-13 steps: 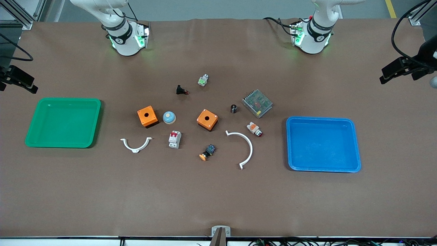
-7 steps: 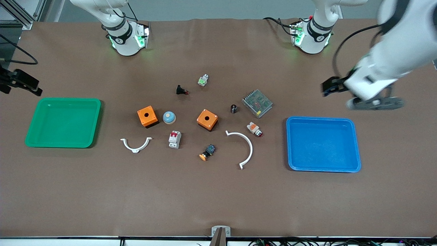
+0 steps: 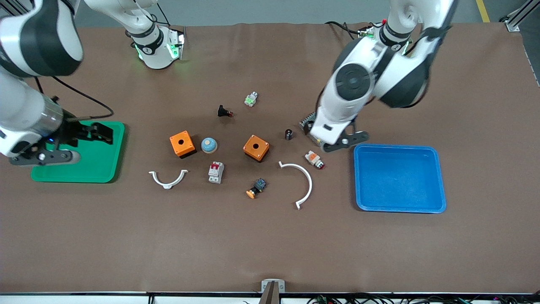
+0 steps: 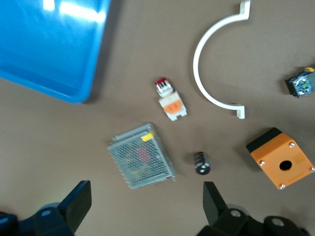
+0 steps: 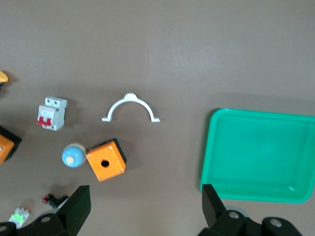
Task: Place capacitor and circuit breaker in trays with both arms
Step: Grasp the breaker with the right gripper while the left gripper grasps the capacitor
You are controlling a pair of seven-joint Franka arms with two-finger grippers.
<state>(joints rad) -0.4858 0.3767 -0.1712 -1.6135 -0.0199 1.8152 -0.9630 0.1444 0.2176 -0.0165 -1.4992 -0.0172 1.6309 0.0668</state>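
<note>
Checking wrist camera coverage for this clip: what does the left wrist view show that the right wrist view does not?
Only the left wrist view shows the capacitor, the blue tray, the mesh power supply and the larger white bracket. Only the right wrist view shows the circuit breaker, the green tray and the blue dome button. Both show open pincer fingers and an orange box.

Desk (image 3: 270,245): matt brown covering, faintly creased. Blue tray (image 3: 438,177) and green tray (image 3: 118,147): glossy smooth plastic. Power supply (image 4: 141,156): perforated metal mesh casing. Circuit breaker (image 3: 215,172): smooth white plastic.
</note>
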